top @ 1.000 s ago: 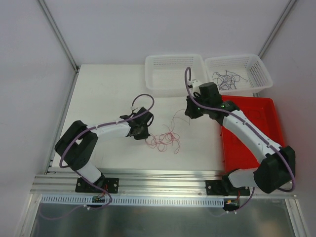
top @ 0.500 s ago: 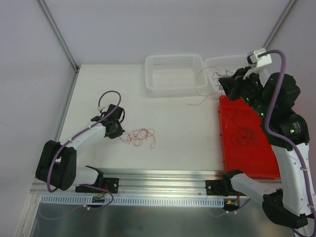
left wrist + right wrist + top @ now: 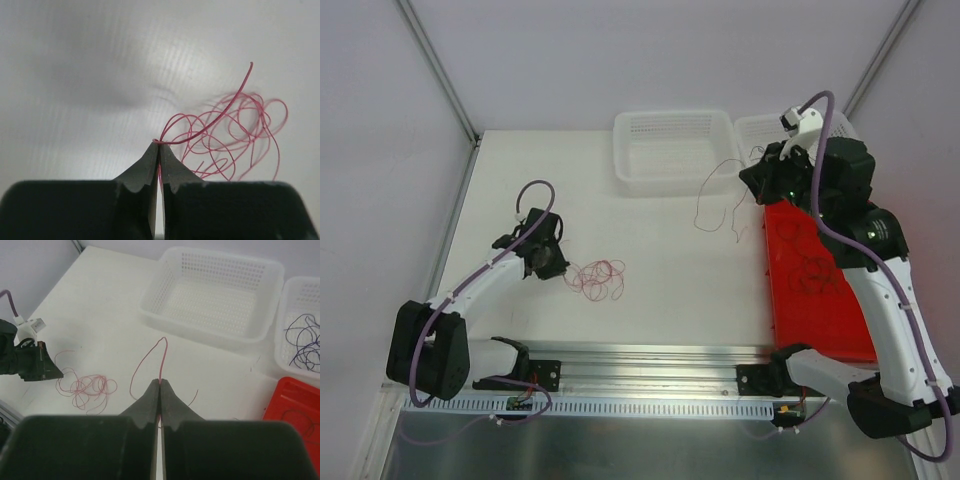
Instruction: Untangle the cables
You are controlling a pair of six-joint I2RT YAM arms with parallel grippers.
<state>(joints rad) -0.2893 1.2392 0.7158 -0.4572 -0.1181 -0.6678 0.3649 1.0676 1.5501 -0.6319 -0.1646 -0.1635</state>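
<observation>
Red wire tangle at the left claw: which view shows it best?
Left wrist: the red wire tangle shows large, loop by loop, with one strand pinched in the shut left claw. Top external and right wrist show only a small, distant clump.

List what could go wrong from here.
1. The right fingers pinch the lifted red wire only at their tips, so it could slip out.
2. Its loose ends hang near the basket and the red tray, and may snag on a rim.
3. The left fingers grip one strand of the red tangle. Pulling might drag or tighten the clump.
</observation>
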